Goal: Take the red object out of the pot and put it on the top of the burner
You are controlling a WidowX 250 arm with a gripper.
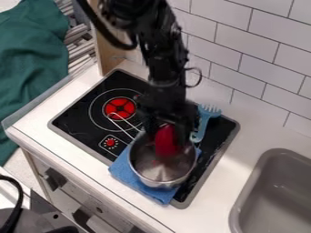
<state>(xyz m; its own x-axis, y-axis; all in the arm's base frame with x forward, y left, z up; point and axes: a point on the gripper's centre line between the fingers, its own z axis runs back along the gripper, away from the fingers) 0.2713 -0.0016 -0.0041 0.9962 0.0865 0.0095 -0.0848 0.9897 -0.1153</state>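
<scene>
Over the back part of the metal pot (141,169), the black gripper (168,117) hangs down from the top edge of the camera view. Directly below it and partly covered by it, the red object (166,142) stands roughly upright inside the pot's outline; whether it touches the pot's bottom is unclear. The pot rests on a folded blue cloth (124,169) at the stove's front right. To the left, the burner (120,107) shows as a red disc with a ring around it on the black stovetop (79,119).
A light blue fork-like utensil (203,122) lies right of the gripper, close to the pot. The pot's thin wire handle (123,126) points toward the burner. A grey sink (276,191) is at the lower right, and a tiled wall (243,50) stands behind the counter.
</scene>
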